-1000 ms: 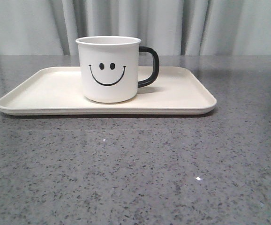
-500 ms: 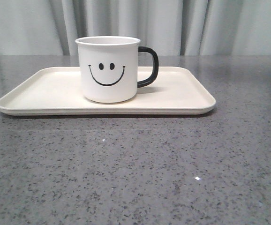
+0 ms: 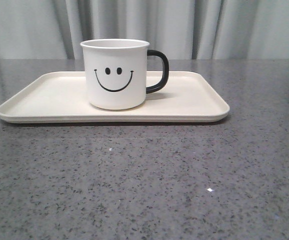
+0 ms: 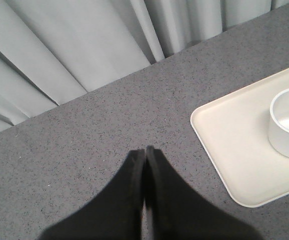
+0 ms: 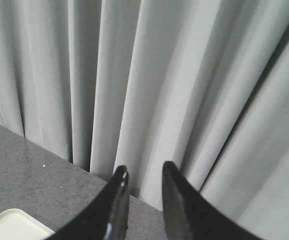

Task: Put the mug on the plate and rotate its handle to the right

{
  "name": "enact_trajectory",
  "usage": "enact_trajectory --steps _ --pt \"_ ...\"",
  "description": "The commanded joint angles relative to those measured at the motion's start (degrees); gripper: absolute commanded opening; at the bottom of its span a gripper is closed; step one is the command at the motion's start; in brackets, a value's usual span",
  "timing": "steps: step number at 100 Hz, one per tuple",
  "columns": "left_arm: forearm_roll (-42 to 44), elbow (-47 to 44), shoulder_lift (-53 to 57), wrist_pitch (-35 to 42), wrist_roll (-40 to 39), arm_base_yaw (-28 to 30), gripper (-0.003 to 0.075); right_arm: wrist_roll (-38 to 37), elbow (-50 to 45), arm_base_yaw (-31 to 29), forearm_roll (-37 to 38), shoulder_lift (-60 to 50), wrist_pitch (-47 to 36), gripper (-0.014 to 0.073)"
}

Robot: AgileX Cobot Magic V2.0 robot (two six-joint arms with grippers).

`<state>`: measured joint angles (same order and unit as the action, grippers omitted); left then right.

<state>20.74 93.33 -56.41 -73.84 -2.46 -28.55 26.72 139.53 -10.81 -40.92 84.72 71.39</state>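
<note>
A white mug (image 3: pixel 115 74) with a black smiley face stands upright on the cream plate (image 3: pixel 194 102), about at its middle. Its black handle (image 3: pixel 158 71) sticks out to the right. The left wrist view catches part of the mug (image 4: pixel 288 122) and one end of the plate (image 4: pixel 219 135). My left gripper (image 4: pixel 145 150) is shut and empty, over bare table off that end of the plate. My right gripper (image 5: pixel 143 170) is open with nothing between its fingers, pointing at the curtain, a plate corner (image 5: pixel 12 225) below it. Neither gripper appears in the front view.
The plate rests on a grey speckled table (image 3: pixel 144 180). A pale pleated curtain (image 3: pixel 184 25) hangs along the table's far edge.
</note>
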Motion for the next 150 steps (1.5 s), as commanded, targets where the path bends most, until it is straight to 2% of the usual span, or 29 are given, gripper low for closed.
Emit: enact_trajectory --steps 1,16,35,42,56,76,90,109,131,150 --pt "1.21 1.01 0.44 1.87 -0.64 -0.39 -0.0020 -0.31 -3.07 -1.03 -2.00 -3.70 -4.82 0.0171" --pt "1.21 1.01 0.44 1.87 -0.64 -0.39 -0.0020 0.29 -12.90 -1.03 -2.06 -9.42 -6.87 0.0171" --pt "1.33 1.01 0.44 1.77 -0.64 -0.39 -0.0020 2.58 -30.06 -1.03 0.17 -20.75 -15.26 0.0153" --pt "1.47 1.01 0.44 1.77 -0.64 -0.39 -0.0020 2.81 -37.34 -1.03 2.14 -25.53 -17.80 0.0092" --pt "1.70 1.01 0.44 1.87 -0.64 -0.39 -0.0020 2.94 -52.49 -0.26 5.73 -34.93 -22.16 -0.0126" --pt "1.70 1.01 0.44 1.85 -0.64 -0.39 -0.0020 2.88 -72.79 2.69 11.89 -45.25 -29.52 -0.0120" --pt "1.70 1.01 0.44 2.12 -0.64 -0.39 -0.0020 2.10 -83.31 2.69 16.37 -51.15 -33.57 -0.0120" --pt "1.70 1.01 0.44 3.46 -0.64 -0.39 -0.0020 2.03 -90.21 2.69 17.95 -55.02 -34.82 -0.0120" --pt "1.70 1.01 0.44 5.13 -0.64 -0.39 -0.0020 2.03 -90.87 2.69 17.95 -55.25 -30.34 -0.0120" --pt "1.70 1.01 0.44 5.40 -0.64 -0.39 -0.0020 2.03 -90.87 2.69 17.95 -55.25 -29.57 -0.0120"
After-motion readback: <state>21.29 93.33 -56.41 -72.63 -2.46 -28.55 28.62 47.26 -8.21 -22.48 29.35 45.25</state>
